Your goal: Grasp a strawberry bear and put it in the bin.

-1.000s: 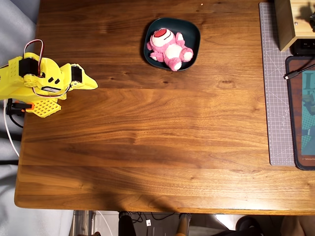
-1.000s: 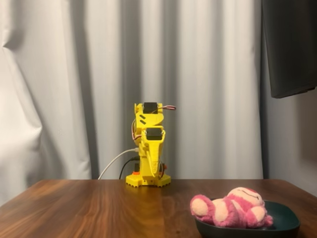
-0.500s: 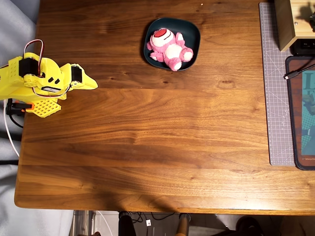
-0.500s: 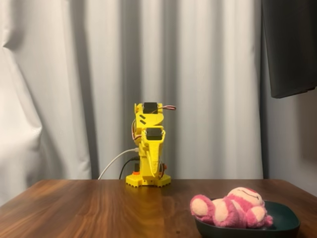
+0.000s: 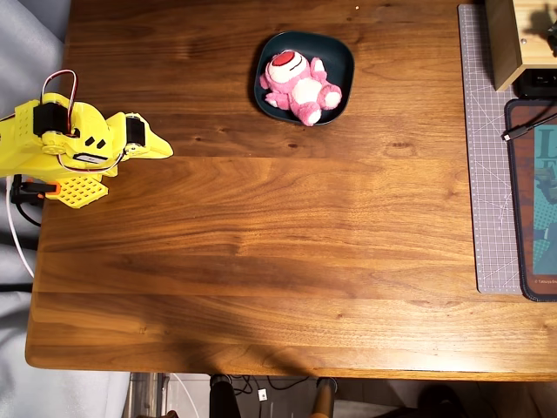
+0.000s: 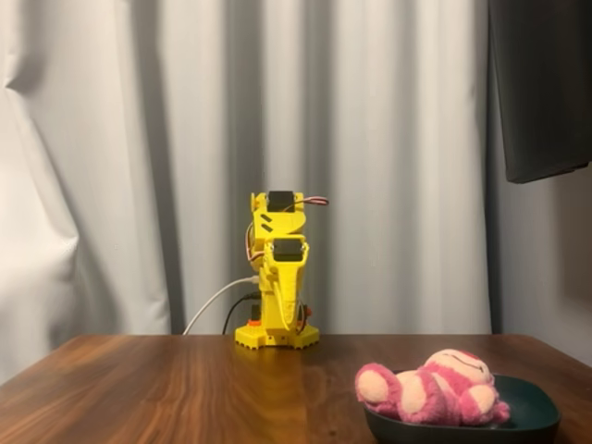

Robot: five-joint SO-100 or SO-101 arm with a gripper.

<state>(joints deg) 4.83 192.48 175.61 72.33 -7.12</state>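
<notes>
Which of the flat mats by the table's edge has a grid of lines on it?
The grey cutting mat, in the overhead view. It is pale with a printed grid, lying nearer the strawberry bear. The dark mat beside it has a picture instead.

From here the strawberry bear (image 6: 433, 386) lies on its back inside the bin (image 6: 535, 413), which sits near the front right corner of the wooden surface (image 6: 166, 393). One pink foot hangs past the dish's left rim. The yellow arm (image 6: 277, 277) stands folded at the far edge, well apart from the bin, claw (image 6: 283, 313) pointing down, before pale curtains (image 6: 139, 166).
</notes>
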